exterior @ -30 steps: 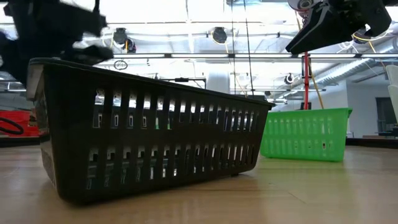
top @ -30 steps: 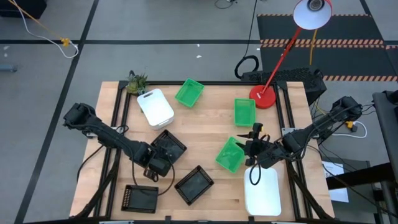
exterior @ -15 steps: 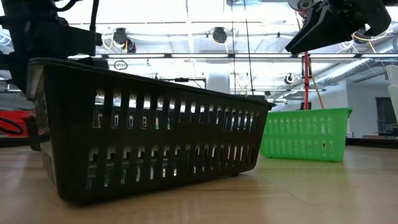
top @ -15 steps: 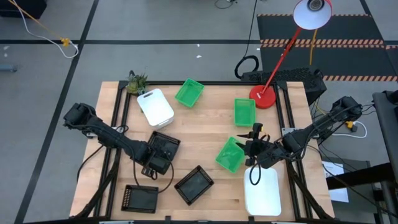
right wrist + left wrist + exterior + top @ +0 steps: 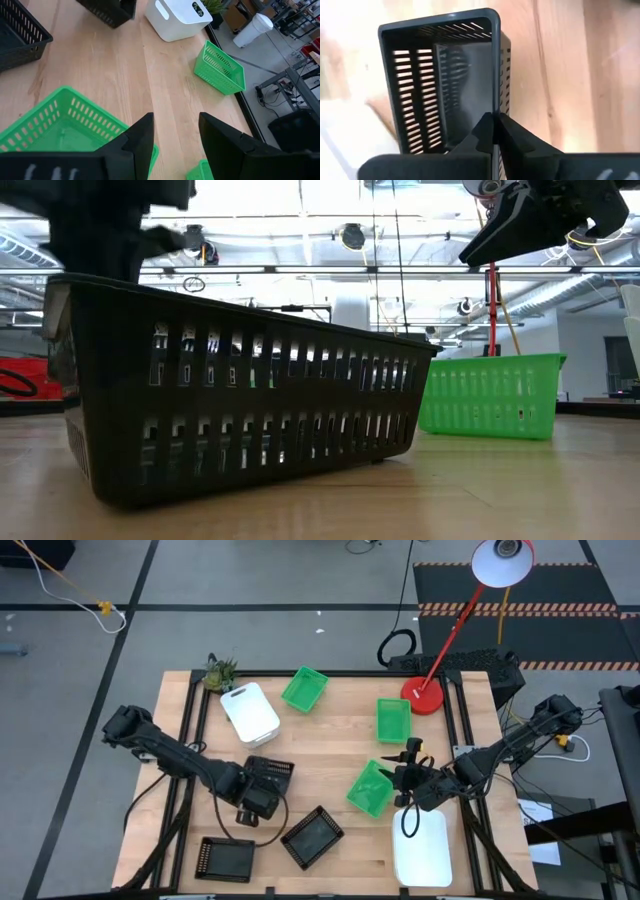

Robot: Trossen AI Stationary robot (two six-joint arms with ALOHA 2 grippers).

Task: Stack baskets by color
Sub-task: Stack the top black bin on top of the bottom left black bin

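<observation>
My left gripper [image 5: 257,799] is shut on the wall of a black basket [image 5: 268,772] at the table's left middle. In the left wrist view its fingers [image 5: 495,122] pinch that basket's [image 5: 420,85] slatted rim. Two more black baskets [image 5: 313,836] [image 5: 225,858] lie nearer the front edge. Green baskets sit at the back [image 5: 304,688], the right back [image 5: 393,720] and the right middle [image 5: 369,787]. White baskets rest at the back left [image 5: 249,712] and the front right [image 5: 421,845]. My right gripper [image 5: 403,783] hovers open beside the middle green basket [image 5: 60,125].
A red lamp base [image 5: 425,695] stands at the back right corner and a small plant [image 5: 220,672] at the back left corner. In the low view a black basket [image 5: 240,400] fills the foreground, with a green basket [image 5: 490,395] behind it.
My left gripper has closed on the black basket's wall and the basket has turned and shifted slightly. The right arm has stayed still.
</observation>
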